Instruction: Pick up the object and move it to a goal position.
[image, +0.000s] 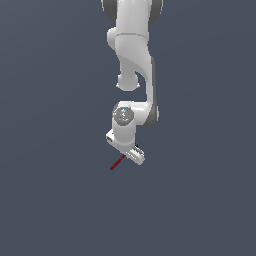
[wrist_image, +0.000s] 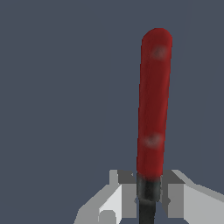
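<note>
- We are seeing the gripper (wrist_image: 148, 192) with narrow fingers (wrist_image: 120, 199) clamping the tool (wrist_image: 153, 105) at its dark shaft.
- We are reading no writing on it.

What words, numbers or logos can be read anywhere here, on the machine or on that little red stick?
None: no view shows readable text.
Arm: plain white, no label or number.
Red stick: plain red handle, pale blurred spots, no letters.
Tool: grey fingers closed on the stick's dark shaft, unmarked.
</note>
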